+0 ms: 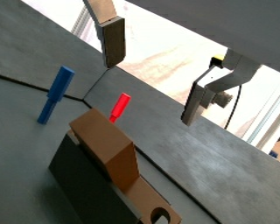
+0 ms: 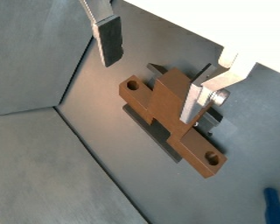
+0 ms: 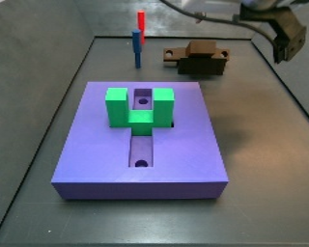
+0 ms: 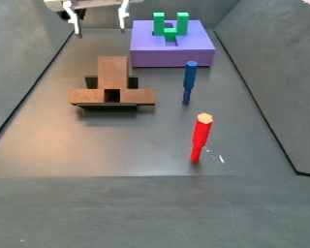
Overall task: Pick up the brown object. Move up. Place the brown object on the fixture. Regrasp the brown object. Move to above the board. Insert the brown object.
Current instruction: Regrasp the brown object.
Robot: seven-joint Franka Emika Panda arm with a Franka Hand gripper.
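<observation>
**A:** Which step are we on?

**B:** By my reading, the regrasp. The brown bar (image 2: 168, 118) already lies across the dark fixture (image 4: 109, 100) on the worktop (image 4: 132, 145), well apart from the purple board (image 3: 144, 145) with its green block (image 3: 139, 107).

**A:** And the gripper (image 2: 154, 66)?

**B:** It hangs above the bar, jaws spread wide and holding nothing. In a wrist view one finger (image 2: 108, 39) stands clear of the bar, while the opposite finger (image 2: 201, 98) sits over its raised middle; whether it touches, I cannot tell.

**A:** What does the next move call for?

**B:** Coming down so the fingers straddle the bar, then pinching it squarely, so it can later go into the board's slot (image 3: 142, 145).

**A:** Anything in the way?

**B:** A blue peg (image 4: 190, 81) and a red peg (image 4: 201, 138) stand near the fixture, but off to one side.
</observation>
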